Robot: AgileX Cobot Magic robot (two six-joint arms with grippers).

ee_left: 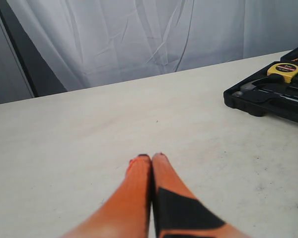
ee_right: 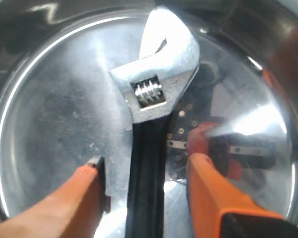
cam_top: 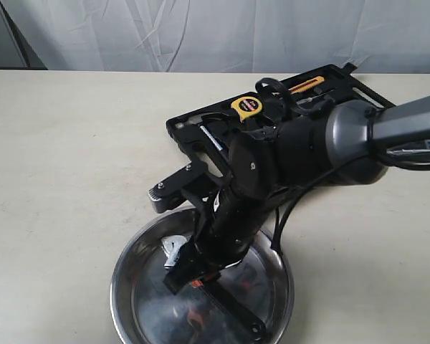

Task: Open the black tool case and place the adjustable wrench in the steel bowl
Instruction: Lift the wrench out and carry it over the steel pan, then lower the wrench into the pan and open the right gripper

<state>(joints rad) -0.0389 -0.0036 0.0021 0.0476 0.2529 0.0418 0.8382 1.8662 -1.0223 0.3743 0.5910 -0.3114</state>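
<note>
The adjustable wrench (ee_right: 156, 74) lies on the flat bottom of the steel bowl (ee_right: 49, 124), silver head away from the camera and black handle running back between my right fingers. My right gripper (ee_right: 146, 162) is open, with a gap on each side of the handle. From the exterior, the right gripper (cam_top: 183, 269) is down inside the steel bowl (cam_top: 122, 287), and the wrench (cam_top: 175, 249) shows beside it. The black tool case (cam_top: 344, 79) lies open behind the bowl. My left gripper (ee_left: 151, 156) is shut on nothing above bare table, far from the case (ee_left: 273, 99).
In the open case sit a yellow tape measure (cam_top: 246, 106), a silver-headed hammer (ee_left: 241, 91) and a yellow-handled tool (cam_top: 306, 84). White curtains hang behind the table's far edge. The right arm (cam_top: 322, 143) reaches over the case toward the bowl.
</note>
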